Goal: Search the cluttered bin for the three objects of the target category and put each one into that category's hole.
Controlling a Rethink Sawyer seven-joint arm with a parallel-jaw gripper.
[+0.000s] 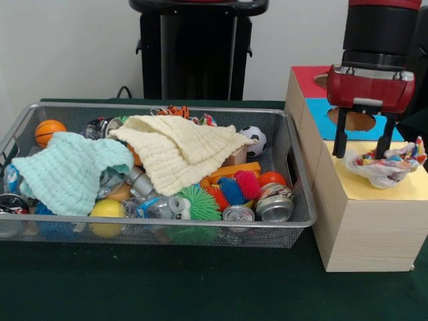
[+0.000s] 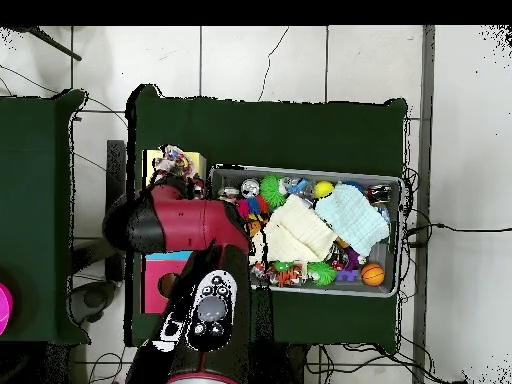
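The gripper (image 1: 365, 142) hangs over the wooden sorting box (image 1: 364, 227), its two dark fingers spread apart with nothing between them. Just below the tips, a crumpled plastic bag (image 1: 386, 164) with coloured print lies on the yellow panel (image 1: 401, 188), partly sagging where that panel's hole seems to be, though the bag hides the opening. Behind it comes the blue panel (image 1: 321, 114) with its hole partly showing, then the red panel (image 1: 306, 78) at the back.

Over in the wire mesh bin (image 1: 160, 231), it's busy: a cream cloth (image 1: 180, 150) is draped across the middle and a mint cloth (image 1: 70, 170) across one end. Around them sit a mini basketball (image 1: 49, 131), a mini soccer ball (image 1: 254, 139), spiky rubber balls in green (image 1: 198, 202), blue (image 1: 231, 190) and pink (image 1: 248, 184), and crushed drink cans (image 1: 274, 207) at the front.

From overhead, the red arm (image 2: 185, 225) covers most of the box.
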